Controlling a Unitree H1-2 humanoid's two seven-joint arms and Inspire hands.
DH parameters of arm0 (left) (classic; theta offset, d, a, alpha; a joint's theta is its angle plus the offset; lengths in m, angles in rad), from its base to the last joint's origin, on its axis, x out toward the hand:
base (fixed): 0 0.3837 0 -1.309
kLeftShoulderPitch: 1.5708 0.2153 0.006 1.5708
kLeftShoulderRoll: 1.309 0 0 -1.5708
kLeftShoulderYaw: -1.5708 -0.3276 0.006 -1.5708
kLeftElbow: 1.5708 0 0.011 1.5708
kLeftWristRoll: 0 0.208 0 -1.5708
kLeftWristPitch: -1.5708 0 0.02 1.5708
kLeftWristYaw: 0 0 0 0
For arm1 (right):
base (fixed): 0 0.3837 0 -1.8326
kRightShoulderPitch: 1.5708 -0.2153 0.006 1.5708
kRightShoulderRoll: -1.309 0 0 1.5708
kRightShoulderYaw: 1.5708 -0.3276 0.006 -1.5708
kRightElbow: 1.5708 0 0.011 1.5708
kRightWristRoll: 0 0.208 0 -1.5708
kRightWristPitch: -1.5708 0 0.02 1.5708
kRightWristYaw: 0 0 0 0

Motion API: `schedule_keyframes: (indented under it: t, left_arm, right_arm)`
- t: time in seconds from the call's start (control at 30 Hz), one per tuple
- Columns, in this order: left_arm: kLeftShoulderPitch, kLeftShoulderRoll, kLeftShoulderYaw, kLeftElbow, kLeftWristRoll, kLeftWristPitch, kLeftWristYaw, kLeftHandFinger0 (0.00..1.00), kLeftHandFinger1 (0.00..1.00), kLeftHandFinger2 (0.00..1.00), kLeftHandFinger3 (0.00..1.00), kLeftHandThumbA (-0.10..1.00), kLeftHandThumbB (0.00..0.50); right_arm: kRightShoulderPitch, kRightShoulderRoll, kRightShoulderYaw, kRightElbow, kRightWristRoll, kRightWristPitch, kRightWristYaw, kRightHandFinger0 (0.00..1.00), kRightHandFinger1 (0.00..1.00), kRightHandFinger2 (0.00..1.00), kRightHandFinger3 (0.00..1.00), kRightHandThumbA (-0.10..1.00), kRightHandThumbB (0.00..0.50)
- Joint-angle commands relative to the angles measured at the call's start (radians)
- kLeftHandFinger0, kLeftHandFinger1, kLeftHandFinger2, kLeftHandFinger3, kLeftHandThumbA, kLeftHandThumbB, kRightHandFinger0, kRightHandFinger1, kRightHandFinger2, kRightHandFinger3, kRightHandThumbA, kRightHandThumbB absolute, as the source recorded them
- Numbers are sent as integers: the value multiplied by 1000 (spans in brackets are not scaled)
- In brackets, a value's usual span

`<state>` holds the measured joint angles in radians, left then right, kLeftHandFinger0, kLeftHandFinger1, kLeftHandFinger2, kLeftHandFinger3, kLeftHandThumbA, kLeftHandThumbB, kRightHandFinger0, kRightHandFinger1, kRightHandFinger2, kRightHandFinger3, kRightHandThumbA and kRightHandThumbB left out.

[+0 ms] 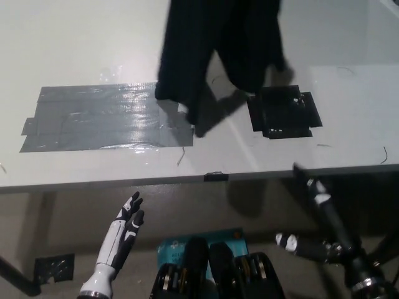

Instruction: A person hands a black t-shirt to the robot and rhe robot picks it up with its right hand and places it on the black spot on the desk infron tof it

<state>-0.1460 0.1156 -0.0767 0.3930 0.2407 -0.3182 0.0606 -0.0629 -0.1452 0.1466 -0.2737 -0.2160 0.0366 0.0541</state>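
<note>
one black t-shirt (218,47) hangs above the worktop.
we see both robot hands, left (128,225) and right (318,212), empty, fingers apart, below its near edge.

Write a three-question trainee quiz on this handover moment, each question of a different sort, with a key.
1. True or false: the black t-shirt already lies flat on the black spot.
2. Which patch on the desk is larger? A) the grey tape patch B) the black spot
3. Fill in: the white left hand and the black right hand are both ___ the desk's front edge.

Key
1. False: it hangs above the desk at the picture's top, its lower end beside the spot.
2. A
3. Below; neither touches the t-shirt, and both are open.
</note>
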Motion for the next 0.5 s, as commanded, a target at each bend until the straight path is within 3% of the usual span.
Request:
schedule_keyframes:
  t: [0.0, 0.07, 0.3, 0.37, 0.47]
  left_arm:
    - [-28, 14, 5, -13, 13, -61, 27, 839, 1000, 1000, 1000, 1000, 500]
    - [-33, 15, 5, -6, 12, -69, 25, 852, 1000, 1000, 1000, 1000, 500]
    - [-34, 12, 9, -5, 6, -65, 20, 857, 1000, 1000, 1000, 1000, 500]
    - [-36, 12, 8, 4, 11, -73, 24, 853, 1000, 1000, 1000, 1000, 500]
    - [-39, 11, 9, 9, 8, -78, 23, 845, 1000, 1000, 1000, 1000, 495]
  right_arm:
    - [-90, 20, -75, -223, -137, -52, -98, 1000, 1000, 1000, 1000, 975, 240]
    - [-144, 10, -103, -283, -175, -14, -89, 1000, 1000, 1000, 1000, 1000, 308]
    - [-326, -9, -143, -251, -208, 86, -44, 1000, 1000, 1000, 1000, 1000, 339]
    - [-382, -21, -151, -199, -214, 138, -27, 1000, 1000, 1000, 1000, 1000, 383]
    - [-429, -26, -165, -149, -208, 171, -31, 1000, 1000, 1000, 1000, 1000, 386]
